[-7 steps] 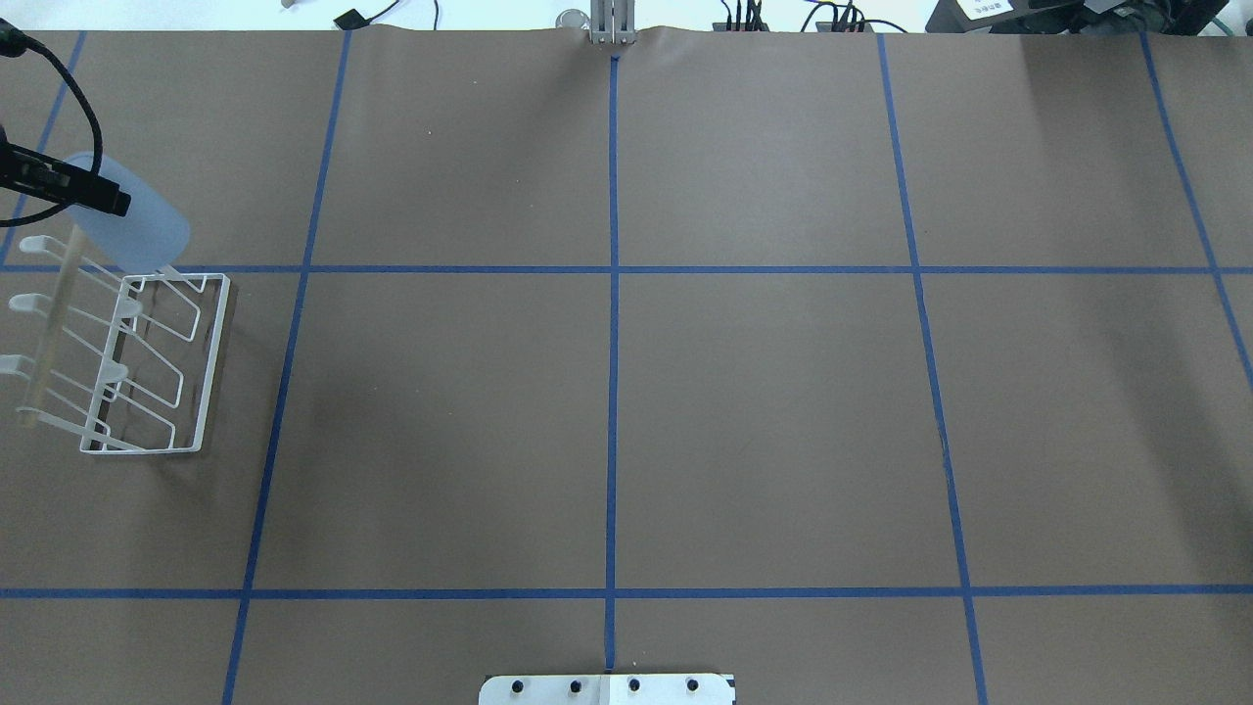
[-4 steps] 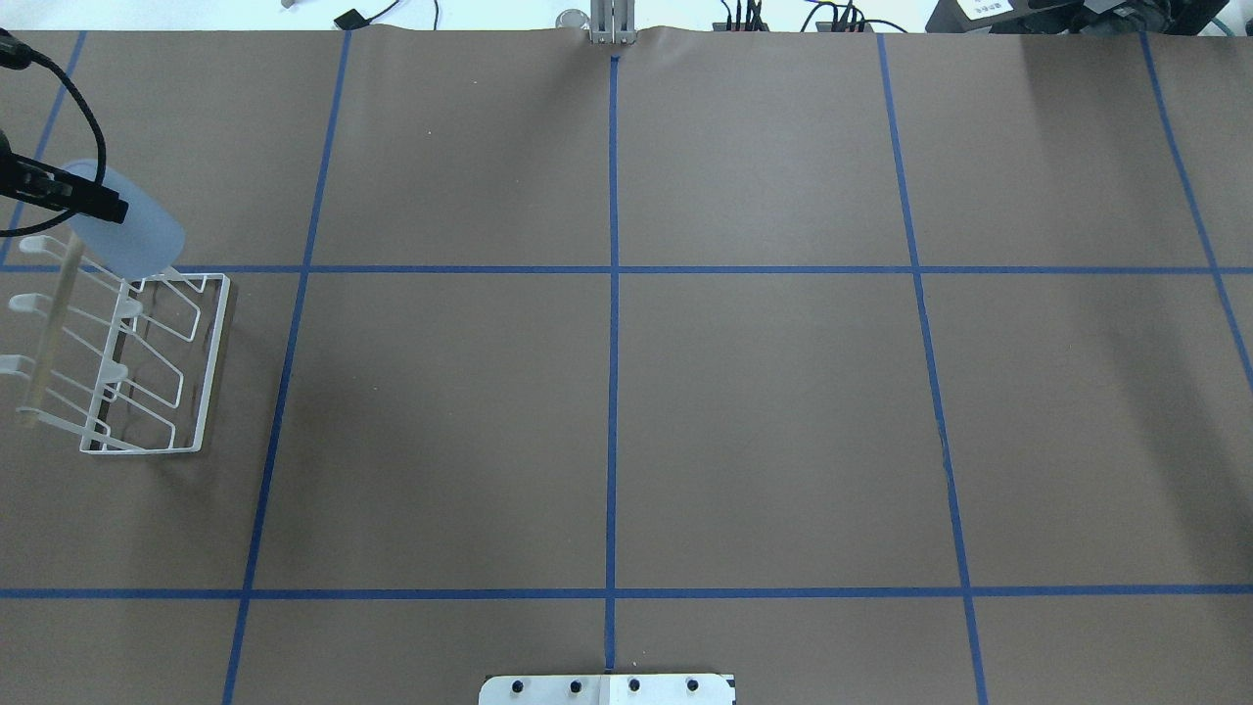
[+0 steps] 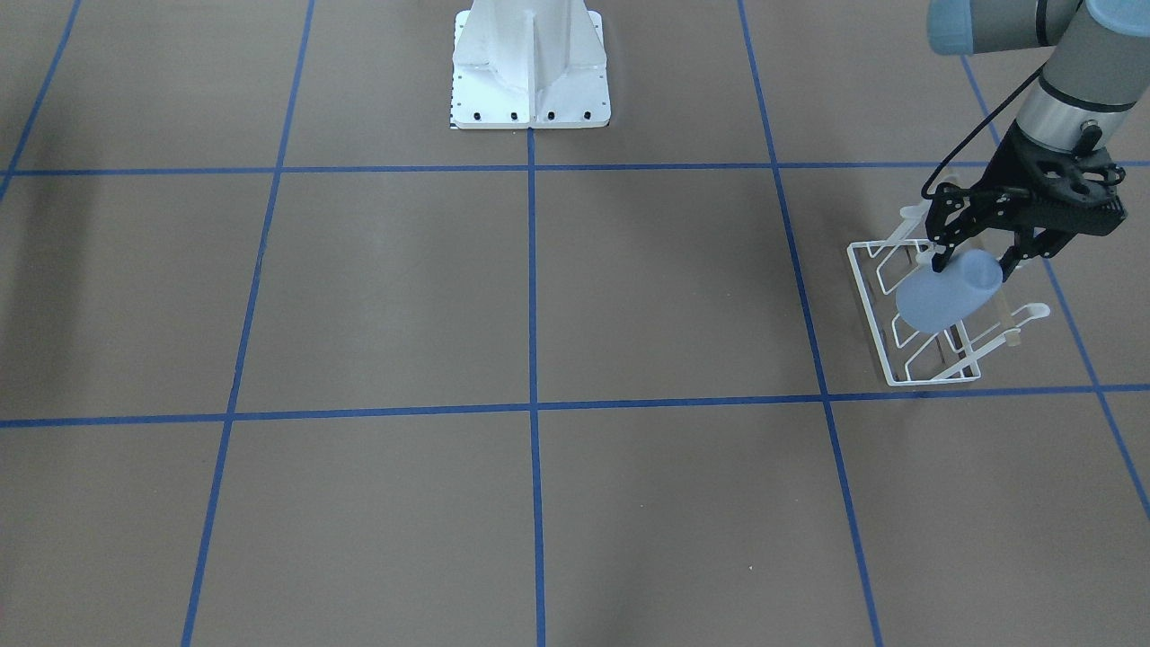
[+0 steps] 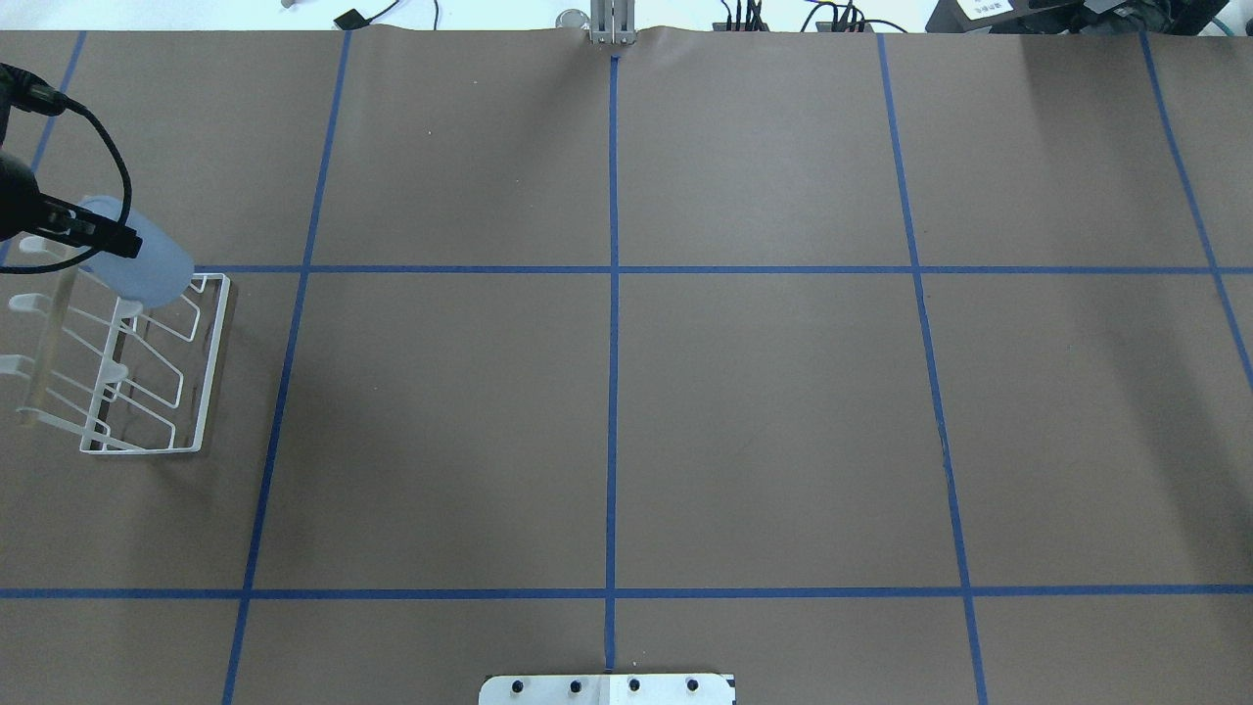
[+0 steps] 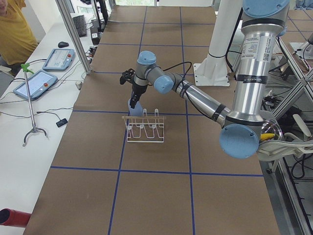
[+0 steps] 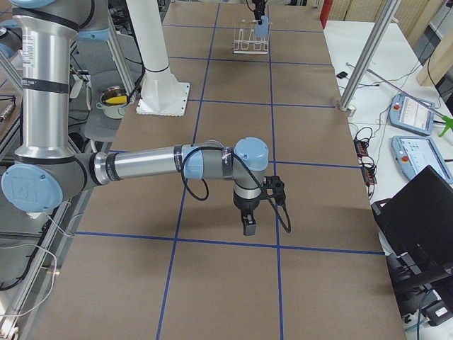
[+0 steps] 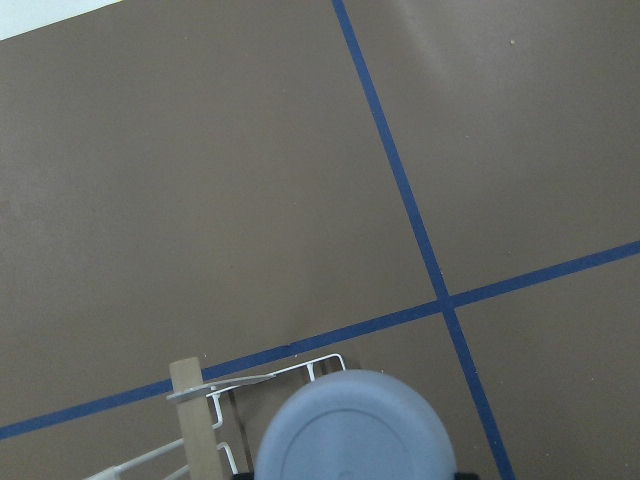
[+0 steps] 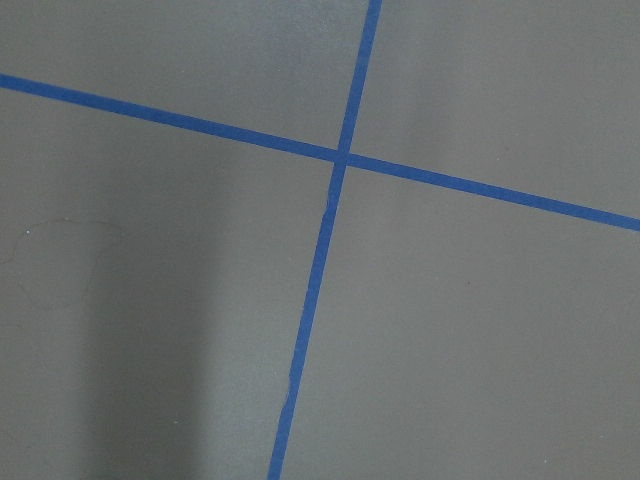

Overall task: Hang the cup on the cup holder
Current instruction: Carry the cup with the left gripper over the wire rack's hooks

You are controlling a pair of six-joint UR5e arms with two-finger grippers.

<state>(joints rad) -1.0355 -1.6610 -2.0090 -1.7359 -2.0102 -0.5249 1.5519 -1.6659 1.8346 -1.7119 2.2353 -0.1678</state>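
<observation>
My left gripper (image 3: 975, 263) is shut on the pale blue cup (image 3: 939, 295) and holds it tilted over the far end of the white wire cup holder (image 3: 864, 288). In the overhead view the cup (image 4: 147, 266) overlaps the holder's (image 4: 213, 362) top corner, with the gripper (image 4: 103, 238) at its left. I cannot tell whether a prong is inside the cup. The left wrist view shows the cup's round end (image 7: 350, 430) beside the holder's wooden rod (image 7: 190, 400). My right gripper (image 6: 249, 228) shows only in the exterior right view, low over the table; I cannot tell its state.
The brown paper table (image 4: 764, 421) carries a grid of blue tape lines (image 4: 613, 392). The robot's white base (image 3: 530, 72) stands at the table's edge. Tablets and cables (image 5: 44, 81) lie on the white side bench, where an operator (image 5: 12, 29) sits.
My left gripper has carried the cup down and toward the robot, from beyond the holder's far end to over its top corner. The holder has not moved.
</observation>
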